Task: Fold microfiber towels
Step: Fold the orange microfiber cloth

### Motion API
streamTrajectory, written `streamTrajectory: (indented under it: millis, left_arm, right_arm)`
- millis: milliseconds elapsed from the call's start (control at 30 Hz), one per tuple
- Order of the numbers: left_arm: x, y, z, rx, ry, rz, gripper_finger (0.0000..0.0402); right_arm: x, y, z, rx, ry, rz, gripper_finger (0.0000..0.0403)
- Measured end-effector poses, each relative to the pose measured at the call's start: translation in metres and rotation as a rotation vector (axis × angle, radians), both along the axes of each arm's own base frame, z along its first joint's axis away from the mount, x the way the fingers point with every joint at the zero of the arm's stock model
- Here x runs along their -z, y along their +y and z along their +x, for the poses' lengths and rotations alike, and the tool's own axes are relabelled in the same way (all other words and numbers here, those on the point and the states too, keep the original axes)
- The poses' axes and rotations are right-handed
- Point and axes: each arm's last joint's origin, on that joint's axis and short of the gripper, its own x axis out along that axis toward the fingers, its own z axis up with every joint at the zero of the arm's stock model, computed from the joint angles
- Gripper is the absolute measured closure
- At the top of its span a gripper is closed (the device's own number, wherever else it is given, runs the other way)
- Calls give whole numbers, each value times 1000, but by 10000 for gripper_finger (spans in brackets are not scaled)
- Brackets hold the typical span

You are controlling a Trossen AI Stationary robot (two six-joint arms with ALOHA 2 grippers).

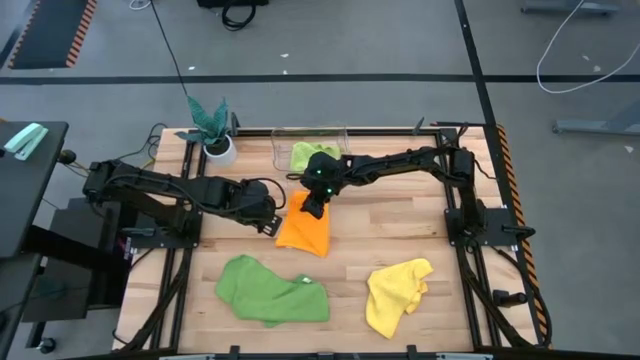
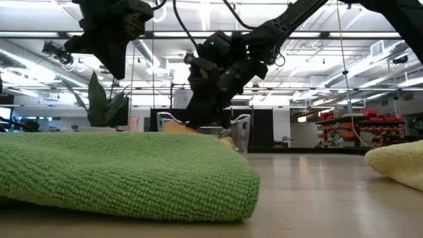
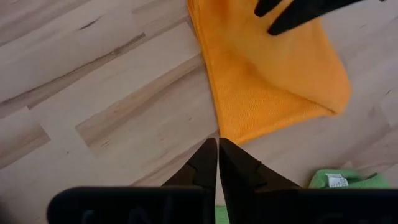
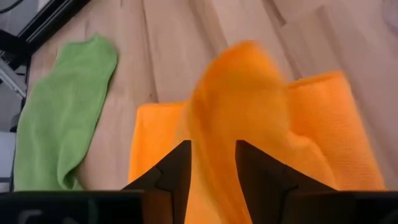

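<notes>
Orange towel (image 1: 305, 232) lies mid-table, fold apparently just laid. Right gripper (image 4: 211, 165) above it, fingers partly open, about to grasp. Left gripper (image 3: 217, 163), fingers pressed together, just left. Next: flatten or refold.

The wooden table (image 1: 400, 225) carries an orange towel (image 1: 304, 232) near its middle, a dark green towel (image 1: 272, 291) and a yellow towel (image 1: 396, 294) at the front, and a clear bin (image 1: 310, 147) and a potted plant (image 1: 213, 130) at the back.
</notes>
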Motion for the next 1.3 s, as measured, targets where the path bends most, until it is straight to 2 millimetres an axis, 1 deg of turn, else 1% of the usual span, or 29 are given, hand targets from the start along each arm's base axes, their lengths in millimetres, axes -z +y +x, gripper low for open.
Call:
streamTrajectory:
  millis: [133, 233, 367, 467, 600, 700, 833, 1000, 1067, 1167, 1300]
  left_arm:
    - [0, 0, 0, 1, 0, 0, 381]
    - [0, 0, 0, 1, -1, 4, 389]
    - [0, -4, 0, 12, -3, 20, 392]
    - [0, -7, -1, -2, -11, 32, 385]
    - [0, -8, -1, -7, -16, 37, 376]
    - [-1, -8, 1, -8, -37, 34, 379]
    - [-3, -9, 6, -1, -93, 27, 389]
    - [-4, -12, 8, 11, -120, 24, 391]
    - [-4, -13, 8, 15, -121, 27, 385]
    - [-4, -15, 8, 19, -124, 34, 377]
    - [-5, -16, 8, 21, -128, 42, 377]
  right_arm:
    - [-4, 0, -1, -17, -14, -17, 270]
    - [-8, -2, -5, -14, 5, -10, 270]
    - [3, -4, -16, 26, 157, -52, 270]
    - [8, -5, -18, 37, 209, -110, 274]
    - [7, -9, -18, 48, 196, -121, 293]
    - [7, -12, -19, 60, 202, -130, 313]
    - [9, -12, -22, 71, 243, -167, 346]
    - [18, -8, -29, 77, 311, -206, 393]
    - [21, -3, -30, 84, 341, -239, 397]
    - [23, 4, -33, 82, 389, -271, 391]
    - [25, 13, -38, 82, 467, -282, 397]
